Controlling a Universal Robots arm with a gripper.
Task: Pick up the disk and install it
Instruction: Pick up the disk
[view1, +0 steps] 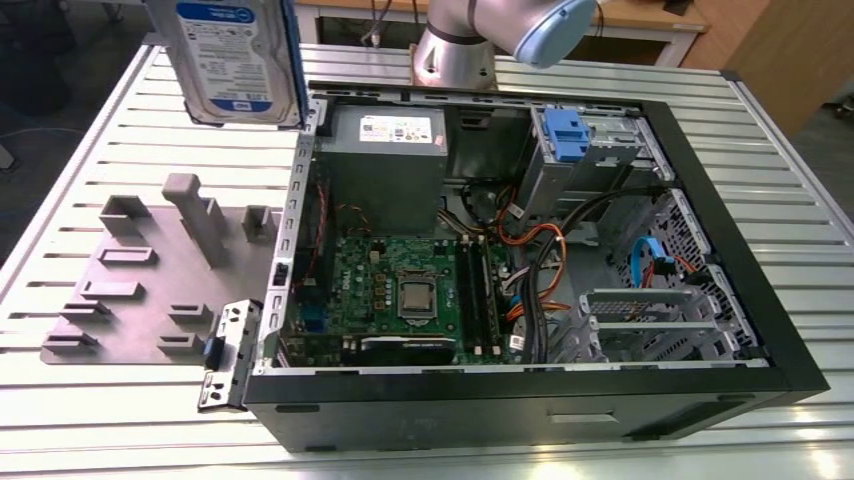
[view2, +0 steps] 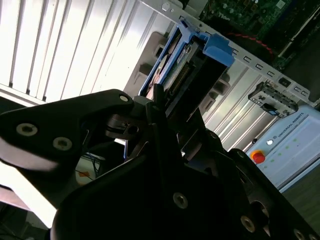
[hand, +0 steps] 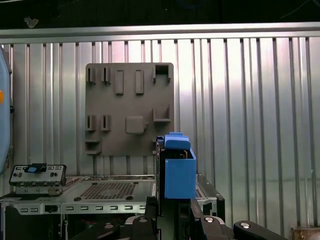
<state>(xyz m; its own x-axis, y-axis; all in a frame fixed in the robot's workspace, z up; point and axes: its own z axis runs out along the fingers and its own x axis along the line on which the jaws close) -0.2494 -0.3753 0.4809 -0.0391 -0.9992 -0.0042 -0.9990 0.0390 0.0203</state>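
Item: your end effector (view2: 177, 112) is pinching the silver, blue-framed disk (view1: 240, 60), label side out, upright in the air above the slatted worktop (view1: 107, 410), at ten o'clock from the open computer case (view1: 534, 410) in the exterior view.

The arm (view1: 461, 50) is a smooth silver-grey metal tube, round in section, with a rounded light-blue plastic cap (view1: 554, 30) closing one joint housing. In the second wrist view the pincer (view2: 175, 100) is matt black throughout, with a broad, rounded housing, thick flat links and slim black fingers (view2: 157, 97). Small round screws (view2: 26, 129) with dull grey heads sit sunk into its black plates. In the first wrist view the black links carry similar screw heads (hand: 240, 226).
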